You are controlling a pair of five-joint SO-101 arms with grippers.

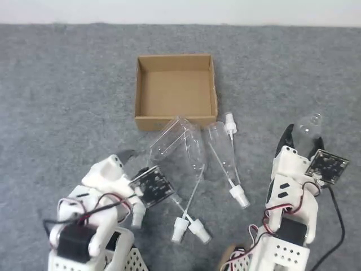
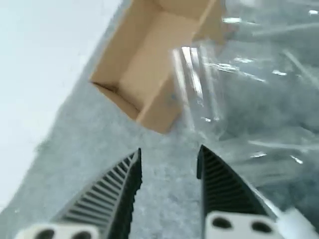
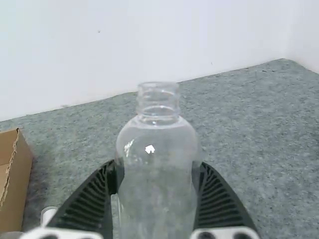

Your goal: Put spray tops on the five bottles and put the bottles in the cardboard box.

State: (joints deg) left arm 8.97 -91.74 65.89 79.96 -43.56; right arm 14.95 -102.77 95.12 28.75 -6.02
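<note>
The open cardboard box sits at the back of the grey carpet, with nothing in it. Several clear bottles lie on their sides just in front of it, uncapped. White spray tops with long tubes lie scattered nearer the arms, one beside the box corner. My right gripper is shut on an upright, uncapped clear bottle. My left gripper is open above bare carpet, short of the lying bottles.
Grey carpet covers the table up to a white wall at the back. Another spray top lies by the left arm's base. A corner of the box stands to one side of the held bottle.
</note>
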